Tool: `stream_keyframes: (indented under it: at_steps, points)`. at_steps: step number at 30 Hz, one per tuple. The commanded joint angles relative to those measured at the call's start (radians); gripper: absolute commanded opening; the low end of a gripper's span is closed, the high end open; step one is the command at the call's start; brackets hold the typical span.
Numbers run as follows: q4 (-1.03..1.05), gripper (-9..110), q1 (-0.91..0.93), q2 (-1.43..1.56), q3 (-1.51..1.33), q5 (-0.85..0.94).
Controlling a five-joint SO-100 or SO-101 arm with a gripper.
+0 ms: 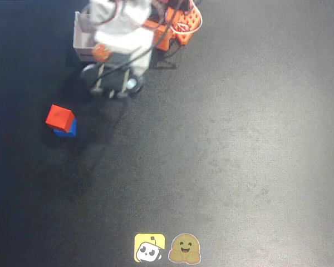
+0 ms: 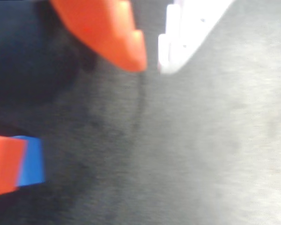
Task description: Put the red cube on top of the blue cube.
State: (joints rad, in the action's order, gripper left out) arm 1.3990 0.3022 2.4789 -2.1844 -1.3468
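The red cube [image 1: 59, 117] sits on top of the blue cube [image 1: 68, 131] at the left of the dark mat, slightly offset. In the wrist view the red cube [image 2: 4, 164] and the blue cube [image 2: 32, 160] show at the lower left edge, touching each other. My gripper [image 2: 152, 65] is apart from them, up and to the right of the stack. Its orange finger [image 2: 107, 33] and white finger [image 2: 187, 33] stand almost together with a narrow gap and hold nothing. The arm [image 1: 122, 33] is at the top of the overhead view.
A white open box [image 1: 79, 40] stands under the arm at the top left. The arm's orange base [image 1: 183, 22] is at the top centre. Two stickers [image 1: 150, 247] [image 1: 185, 248] lie at the front edge of the mat.
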Motion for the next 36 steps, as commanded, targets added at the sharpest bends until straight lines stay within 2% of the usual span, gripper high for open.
stream_keyframes:
  at_steps: [1, 9, 19, 29, 36]
  points:
    - [-0.040, 0, -0.054, 0.095, -0.057, -0.023]
    - [-0.112, 0, -0.137, 0.183, -0.198, -0.061]
    - [-0.147, 0, -0.249, 0.612, -0.548, -0.179]
    - [-0.244, 0, -0.278, 0.614, -0.689, -0.204]
    - [-0.216, 0, -0.284, 0.614, -0.689, -0.207]
